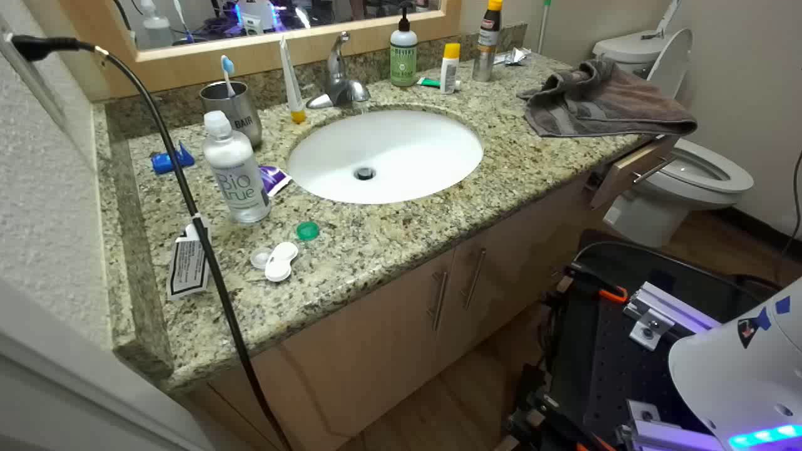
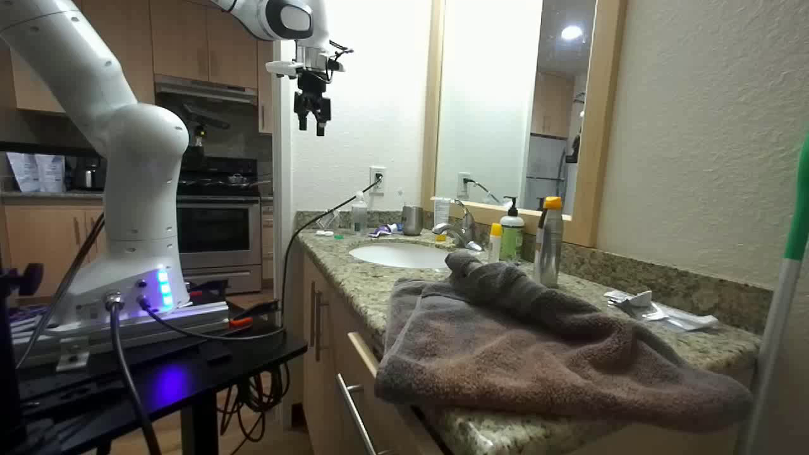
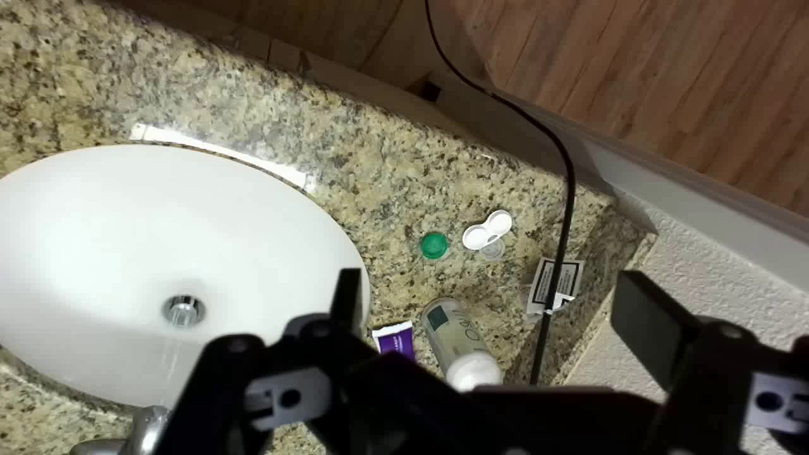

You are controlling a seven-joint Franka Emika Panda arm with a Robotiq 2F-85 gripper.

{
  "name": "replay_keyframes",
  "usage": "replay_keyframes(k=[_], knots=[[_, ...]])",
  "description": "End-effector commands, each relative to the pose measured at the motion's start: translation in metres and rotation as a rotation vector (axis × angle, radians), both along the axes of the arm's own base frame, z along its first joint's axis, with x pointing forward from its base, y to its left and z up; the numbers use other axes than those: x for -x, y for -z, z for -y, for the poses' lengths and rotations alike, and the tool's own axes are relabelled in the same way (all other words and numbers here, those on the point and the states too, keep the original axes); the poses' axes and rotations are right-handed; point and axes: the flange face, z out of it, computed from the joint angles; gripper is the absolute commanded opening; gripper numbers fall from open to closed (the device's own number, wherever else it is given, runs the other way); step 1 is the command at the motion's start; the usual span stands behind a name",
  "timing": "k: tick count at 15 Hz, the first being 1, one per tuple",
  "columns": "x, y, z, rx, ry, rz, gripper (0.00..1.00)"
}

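Observation:
My gripper (image 2: 311,126) hangs high above the counter with its fingers apart and nothing between them. The wrist view has the gripper (image 3: 490,303) wide over the sink's end of the counter. Below stands an upright clear Bio true bottle (image 1: 238,178) with a white cap. Near it lie a white contact lens case (image 3: 487,230), a pale round cap (image 3: 492,250) partly under the case, and a green cap (image 3: 433,245). A purple packet (image 3: 395,338) lies beside the bottle, partly hidden by the gripper. A torn printed packet (image 3: 556,281) rests by the side ledge.
A black cord (image 1: 216,269) crosses in front of the torn packet. The white sink (image 1: 413,156) has a faucet (image 1: 341,81) behind it. A steel cup (image 1: 241,113), tube (image 1: 292,84), soap bottle (image 1: 403,56) and spray can (image 1: 485,53) stand around. A towel (image 2: 537,354) overhangs an open drawer (image 1: 633,170).

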Motion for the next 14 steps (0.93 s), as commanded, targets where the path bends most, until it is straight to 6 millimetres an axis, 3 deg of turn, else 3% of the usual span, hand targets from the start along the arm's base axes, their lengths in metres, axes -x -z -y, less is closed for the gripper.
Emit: replay_keyframes(k=[1,3,6,10,14], knots=[[0.000,0.000,0.000,0.000,0.000,-0.001,1.00],[-0.006,0.011,0.018,0.000,0.125,-0.008,1.00],[0.008,0.038,0.069,-0.014,0.309,-0.027,1.00],[0.069,0.091,0.142,-0.035,0.533,-0.092,1.00],[0.137,0.130,0.193,-0.049,0.758,-0.168,1.00]])
